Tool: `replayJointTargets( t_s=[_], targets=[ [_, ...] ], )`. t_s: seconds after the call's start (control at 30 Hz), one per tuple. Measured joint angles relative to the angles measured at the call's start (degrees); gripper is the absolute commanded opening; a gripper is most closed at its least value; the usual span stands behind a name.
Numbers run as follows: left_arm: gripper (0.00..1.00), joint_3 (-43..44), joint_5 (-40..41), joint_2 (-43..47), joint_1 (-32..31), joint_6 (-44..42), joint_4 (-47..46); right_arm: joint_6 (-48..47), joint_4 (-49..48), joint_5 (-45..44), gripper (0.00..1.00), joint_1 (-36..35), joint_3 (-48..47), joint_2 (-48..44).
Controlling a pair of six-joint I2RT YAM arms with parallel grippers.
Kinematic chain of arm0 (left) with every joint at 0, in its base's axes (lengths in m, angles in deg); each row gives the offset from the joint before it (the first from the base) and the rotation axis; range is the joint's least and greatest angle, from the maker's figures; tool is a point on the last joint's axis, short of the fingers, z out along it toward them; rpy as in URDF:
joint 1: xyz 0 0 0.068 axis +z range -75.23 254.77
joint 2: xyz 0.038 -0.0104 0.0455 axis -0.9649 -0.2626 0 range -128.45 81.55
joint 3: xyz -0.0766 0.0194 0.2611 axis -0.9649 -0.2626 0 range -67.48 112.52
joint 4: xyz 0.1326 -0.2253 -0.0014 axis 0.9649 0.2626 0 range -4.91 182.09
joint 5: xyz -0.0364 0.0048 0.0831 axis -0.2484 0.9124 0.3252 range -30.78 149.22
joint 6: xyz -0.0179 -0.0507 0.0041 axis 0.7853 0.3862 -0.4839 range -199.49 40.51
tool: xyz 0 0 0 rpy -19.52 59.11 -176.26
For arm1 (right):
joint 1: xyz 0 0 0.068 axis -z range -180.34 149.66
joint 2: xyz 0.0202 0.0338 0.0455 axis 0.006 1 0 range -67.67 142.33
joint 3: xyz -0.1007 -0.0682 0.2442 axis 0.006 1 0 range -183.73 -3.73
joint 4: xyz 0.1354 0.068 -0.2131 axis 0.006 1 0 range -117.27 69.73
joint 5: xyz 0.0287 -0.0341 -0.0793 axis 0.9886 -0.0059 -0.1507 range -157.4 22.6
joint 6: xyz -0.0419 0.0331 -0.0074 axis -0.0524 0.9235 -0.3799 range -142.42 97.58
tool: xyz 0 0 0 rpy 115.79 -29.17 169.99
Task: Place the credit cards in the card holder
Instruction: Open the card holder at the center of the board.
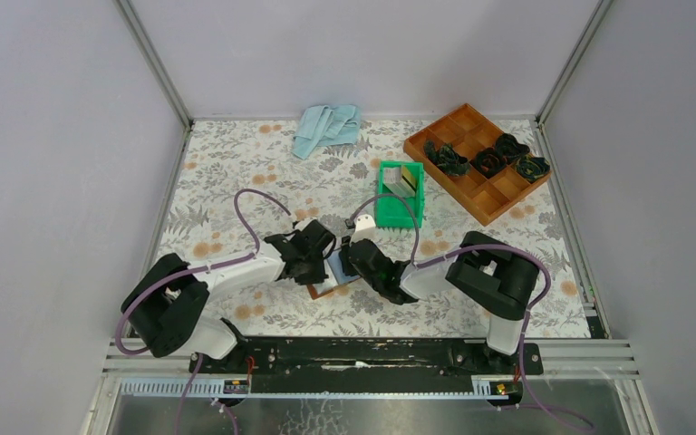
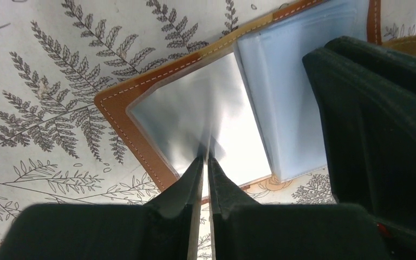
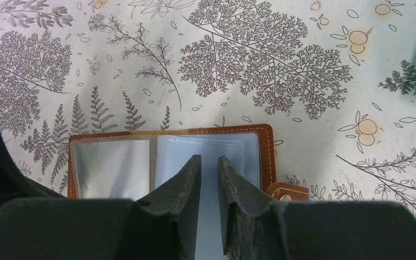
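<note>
Card holder (image 2: 114, 105) lying open on the floral table; left gripper (image 2: 206, 154) pinched on its upright clear sleeve (image 2: 189, 114); right gripper (image 3: 209, 160) above its right page, jaws narrowly apart; credit cards (image 1: 406, 179) standing in green bin (image 1: 421, 195) beyond the holder

Both arms bend in low and meet in the middle. The left gripper (image 2: 206, 156) pinches a clear page of the card holder (image 2: 114, 111) in its jaws. The right gripper (image 3: 209, 161) has its jaws a little apart.
</note>
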Motion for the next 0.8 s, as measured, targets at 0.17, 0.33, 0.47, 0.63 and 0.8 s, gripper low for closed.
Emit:
replayJointTargets(
  t_s=[0.17,0.33,0.47,0.63,0.8],
  targets=[
    [0.14,0.96,1.16,-0.48,0.00,-0.09,-0.39,-0.46,2.14,0.00,0.27,0.00,-0.48,-0.66],
    [0.14,2.03,1.66,-0.79,0.00,-0.52,-0.44,-1.57,4.59,-0.07,0.28,0.00,-1.27,-1.09],
    [0.14,2.97,1.88,-1.09,0.00,-0.83,-0.66,-2.40,6.12,-0.13,0.29,0.02,-1.75,-1.42],
    [0.14,3.04,1.90,-1.40,0.00,-0.85,-0.70,-3.48,8.41,-0.13,0.31,0.39,-1.81,-2.62],
    [0.14,2.91,1.88,-1.44,0.00,-0.83,-0.90,-4.20,10.34,-0.13,0.34,1.20,-2.03,-3.72]
  ],
)
